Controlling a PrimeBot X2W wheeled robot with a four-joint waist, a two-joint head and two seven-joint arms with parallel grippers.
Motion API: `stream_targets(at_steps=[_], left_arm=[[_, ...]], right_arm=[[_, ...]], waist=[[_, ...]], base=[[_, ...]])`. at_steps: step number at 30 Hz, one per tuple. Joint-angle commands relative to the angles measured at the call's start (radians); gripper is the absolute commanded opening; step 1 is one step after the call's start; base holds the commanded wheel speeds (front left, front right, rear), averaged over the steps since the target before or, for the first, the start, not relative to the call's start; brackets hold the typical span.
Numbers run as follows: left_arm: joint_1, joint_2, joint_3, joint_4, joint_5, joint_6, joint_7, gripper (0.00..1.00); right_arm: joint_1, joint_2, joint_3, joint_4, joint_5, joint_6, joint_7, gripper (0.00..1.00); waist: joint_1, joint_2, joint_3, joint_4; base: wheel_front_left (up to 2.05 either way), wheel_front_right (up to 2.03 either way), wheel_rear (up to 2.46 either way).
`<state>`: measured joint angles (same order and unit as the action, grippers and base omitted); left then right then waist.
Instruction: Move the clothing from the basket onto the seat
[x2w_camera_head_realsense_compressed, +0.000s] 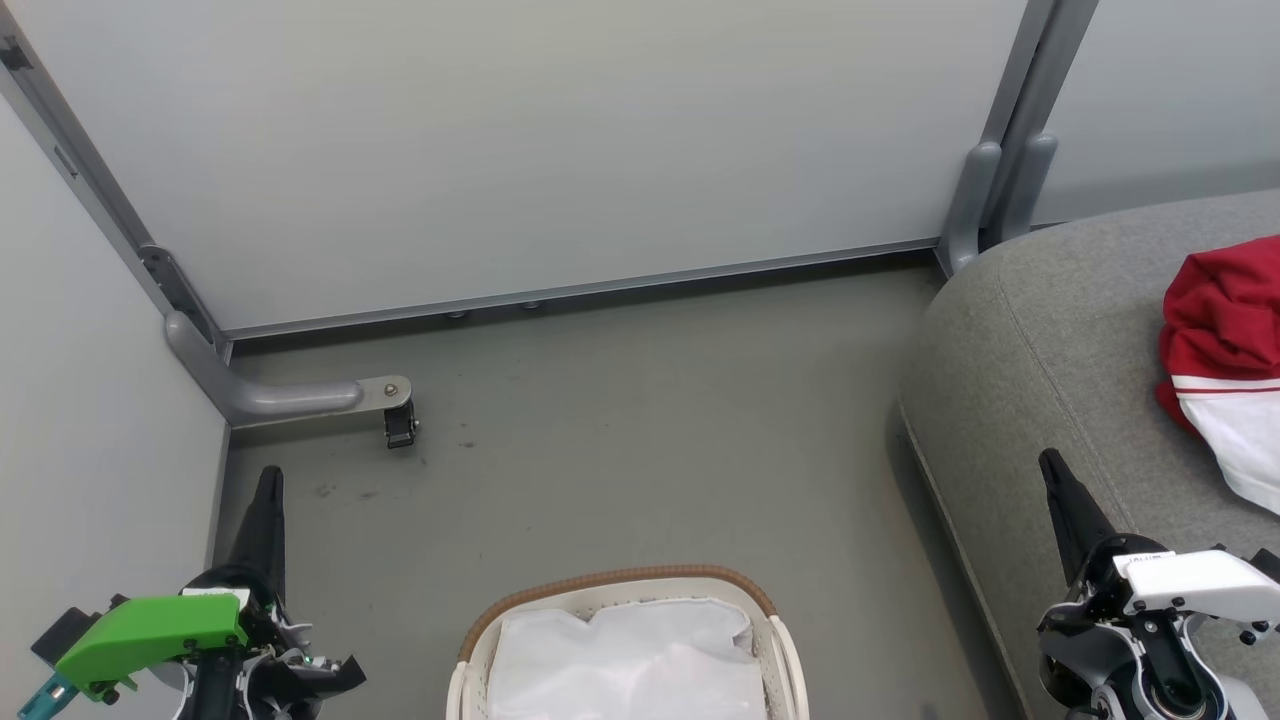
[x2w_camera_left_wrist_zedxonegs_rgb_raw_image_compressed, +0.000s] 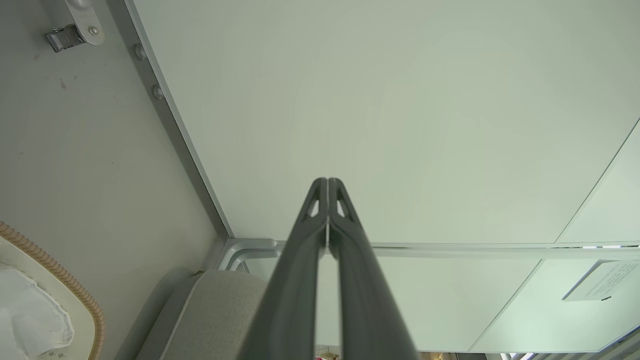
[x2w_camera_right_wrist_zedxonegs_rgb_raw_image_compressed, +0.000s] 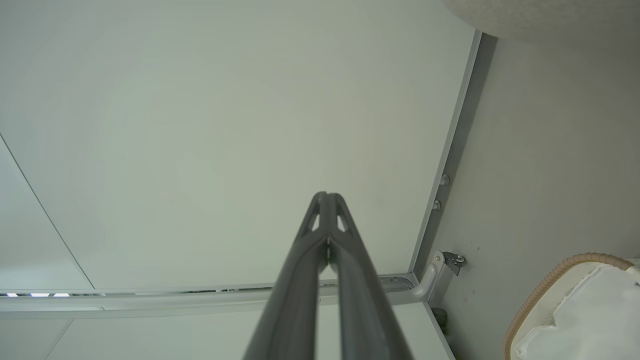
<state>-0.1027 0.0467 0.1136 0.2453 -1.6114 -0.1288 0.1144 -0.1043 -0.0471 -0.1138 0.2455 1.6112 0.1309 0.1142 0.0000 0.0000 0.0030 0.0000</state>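
The red-and-white clothing (x2w_camera_head_realsense_compressed: 1225, 350) lies crumpled on the grey seat (x2w_camera_head_realsense_compressed: 1050, 330), right of the basket (x2w_camera_head_realsense_compressed: 620, 578), which holds its white liner (x2w_camera_head_realsense_compressed: 620, 660). The left fingers (x2w_camera_left_wrist_zedxonegs_rgb_raw_image_compressed: 300, 260) and right fingers (x2w_camera_right_wrist_zedxonegs_rgb_raw_image_compressed: 300, 260) flank the basket, both clenched on nothing.

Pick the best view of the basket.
Head view: the basket sits bottom centre, far rim and white liner visible, near end cropped. Left wrist view catches a lower-left sliver; right wrist view a lower-right sliver.

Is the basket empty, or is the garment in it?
Empty of clothing, as far as visible: the basket holds its white liner, and the red garment lies on the grey seat.
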Motion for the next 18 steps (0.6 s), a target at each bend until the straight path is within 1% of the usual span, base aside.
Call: stream_targets(at_steps=[1,18], left_arm=[[-0.012,0.007,0.002,-0.002,-0.003,-0.005,0.003,0.00],[-0.012,0.007,0.002,-0.002,-0.003,-0.005,0.003,0.00]], right_arm=[[-0.007,-0.006,-0.002,-0.004,0.003,0.000,0.004,0.00],[-0.007,-0.006,-0.002,-0.004,0.003,0.000,0.003,0.00]], waist=[[0.0000,0.0000,0.000,0.000],[0.0000,0.0000,0.000,0.000]], base=[[0.00,0.00,0.00],[0.00,0.00,0.00]])
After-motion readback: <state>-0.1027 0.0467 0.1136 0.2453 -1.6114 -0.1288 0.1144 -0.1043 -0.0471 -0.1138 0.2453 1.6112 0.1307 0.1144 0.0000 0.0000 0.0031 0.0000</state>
